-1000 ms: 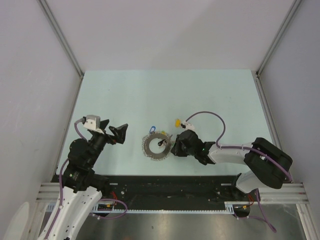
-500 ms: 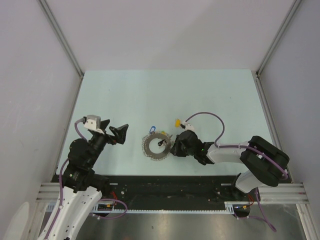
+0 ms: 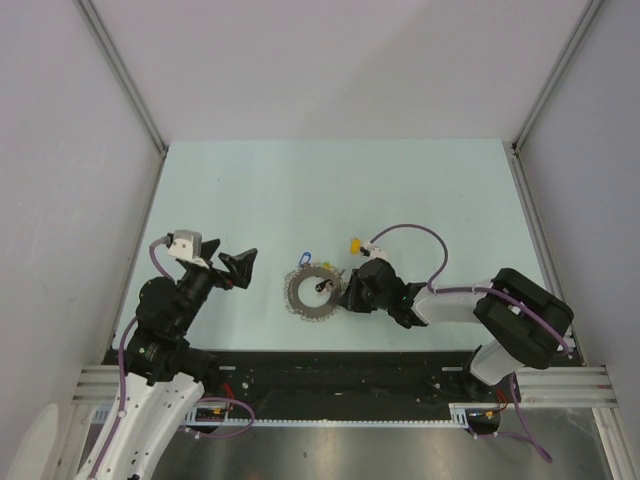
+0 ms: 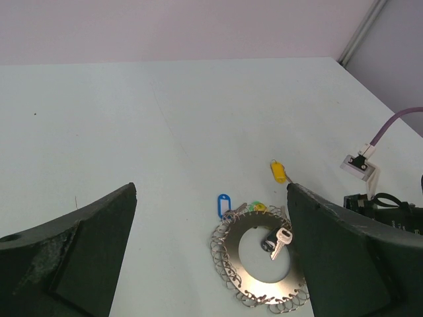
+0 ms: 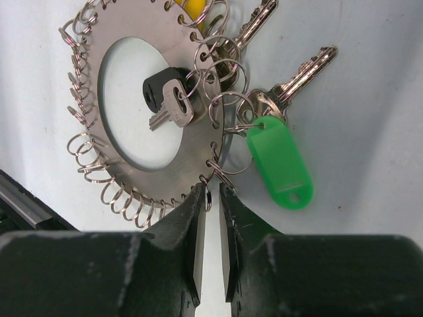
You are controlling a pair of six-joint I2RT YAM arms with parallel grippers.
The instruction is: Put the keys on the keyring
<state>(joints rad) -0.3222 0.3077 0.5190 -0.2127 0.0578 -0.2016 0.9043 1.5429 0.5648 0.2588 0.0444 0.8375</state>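
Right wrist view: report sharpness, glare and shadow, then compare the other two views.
Right wrist: keyring and green tag sharp, mild sheen on the metal, right pincer fingers dark and soft-edged. Left wrist: left pincer fingers blurred, table sharp. Top: even light, faint shadows, keys tiny.

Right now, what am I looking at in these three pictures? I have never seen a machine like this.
These are two robot arms bolted at the near edge of a pale table. One picture looks down from above; the other two come from small cameras on each arm's wrist.

On the table lies the keyring, a flat metal disc edged with many small wire loops. Some keys with coloured tags are already attached, one tag green. A yellow tag lies just beyond it.

The left gripper hovers open, holding nothing. The right gripper is nearly shut, its fingers closing around one small loop on the disc's edge.
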